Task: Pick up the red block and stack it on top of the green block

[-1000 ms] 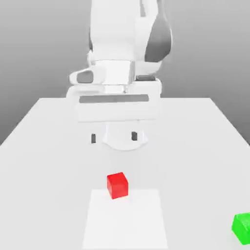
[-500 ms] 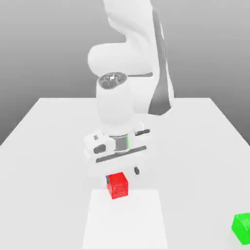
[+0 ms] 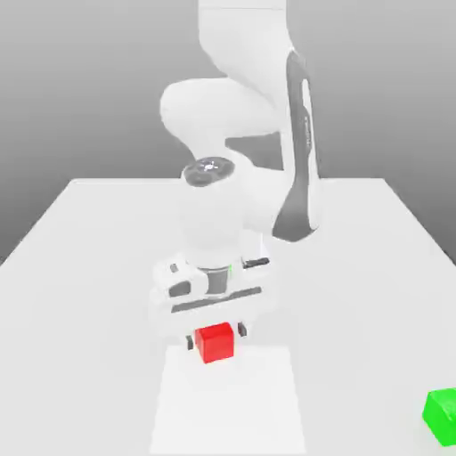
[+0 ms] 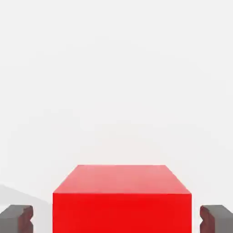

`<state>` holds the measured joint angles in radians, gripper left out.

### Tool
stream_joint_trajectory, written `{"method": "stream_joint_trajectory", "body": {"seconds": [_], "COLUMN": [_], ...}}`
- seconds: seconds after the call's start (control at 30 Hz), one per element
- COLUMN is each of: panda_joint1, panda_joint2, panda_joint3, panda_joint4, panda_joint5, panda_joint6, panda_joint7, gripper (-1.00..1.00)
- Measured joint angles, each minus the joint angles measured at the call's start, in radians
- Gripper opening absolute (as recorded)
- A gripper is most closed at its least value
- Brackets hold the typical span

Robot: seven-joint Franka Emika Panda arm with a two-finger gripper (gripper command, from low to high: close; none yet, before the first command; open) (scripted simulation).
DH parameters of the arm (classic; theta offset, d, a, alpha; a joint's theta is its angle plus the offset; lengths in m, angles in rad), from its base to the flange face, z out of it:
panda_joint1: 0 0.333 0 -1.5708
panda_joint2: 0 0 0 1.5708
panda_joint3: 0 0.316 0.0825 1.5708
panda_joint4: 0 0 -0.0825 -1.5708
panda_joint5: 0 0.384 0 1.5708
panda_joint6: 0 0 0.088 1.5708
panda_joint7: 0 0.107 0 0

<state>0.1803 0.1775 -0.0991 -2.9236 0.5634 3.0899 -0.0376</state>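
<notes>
The red block (image 3: 215,343) sits on the white table (image 3: 80,267) near the front, at the far edge of a lighter square patch. My gripper (image 3: 215,337) has come down over it, one dark finger (image 3: 189,341) on each side. In the hand view the red block (image 4: 121,198) lies between the fingertips (image 4: 16,218), and a narrow strip of table shows on each side, so the jaws stand open around it without touching. The green block (image 3: 440,417) rests at the front, on the exterior view's right, cut by the picture's edge and far from the gripper.
The arm's white base and links (image 3: 240,116) rise behind the gripper at the table's far side. A lighter square patch (image 3: 227,405) marks the table in front of the red block. Bare table lies between the two blocks.
The hand has dropped from well above the table down onto the red block, and its fingers have drawn in from wide apart to close beside the cube. Neither block has moved.
</notes>
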Motion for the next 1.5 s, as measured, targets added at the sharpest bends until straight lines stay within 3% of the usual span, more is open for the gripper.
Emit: {"method": "stream_joint_trajectory", "body": {"seconds": [0.3, 0.5, 0.83, 1.07, 1.27, 1.5], "panda_joint1": [-0.012, -0.006, -0.061, -0.165, -0.079, 0.068], "panda_joint2": [-0.031, -0.098, -0.234, -0.326, -0.226, -0.079], "panda_joint3": [0.004, -0.025, -0.044, 0.013, 0.098, 0.179], "panda_joint4": [0.005, 0.001, -0.038, -0.061, 0.13, 0.385], "panda_joint5": [-0.003, -0.072, -0.351, -0.592, -0.664, -0.675], "panda_joint6": [-0.049, -0.127, -0.212, -0.257, -0.345, -0.455], "panda_joint7": [-0.003, 0.044, 0.249, 0.423, 0.431, 0.386], "gripper": [-1.0, -1.0, -1.0, -1.0, -1.0, -1.0]}}
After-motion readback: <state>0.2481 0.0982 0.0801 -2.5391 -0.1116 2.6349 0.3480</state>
